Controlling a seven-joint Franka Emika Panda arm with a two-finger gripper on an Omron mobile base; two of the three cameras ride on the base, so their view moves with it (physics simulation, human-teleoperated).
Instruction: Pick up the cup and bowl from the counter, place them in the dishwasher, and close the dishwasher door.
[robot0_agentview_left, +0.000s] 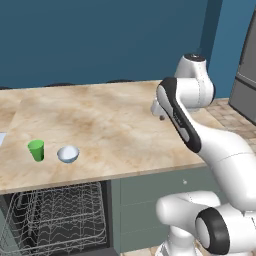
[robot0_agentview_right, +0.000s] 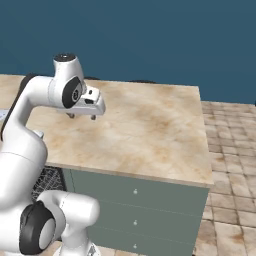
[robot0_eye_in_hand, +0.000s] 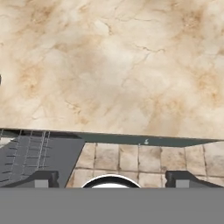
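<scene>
The green cup stands upright near the front left of the counter. Just to its right rests the pale bowl, a small gap between them. Below them the dishwasher is open, its wire rack pulled out under the counter edge. My gripper hovers open and empty over the middle of the counter, well to the right of both items. In the hand view its fingertips stand far apart, above bare counter, with the lowered dishwasher door at lower left.
Grey-green drawer fronts fill the cabinet right of the dishwasher. Tiled floor runs along the counter's right end. A grey appliance stands at the far right against the blue wall.
</scene>
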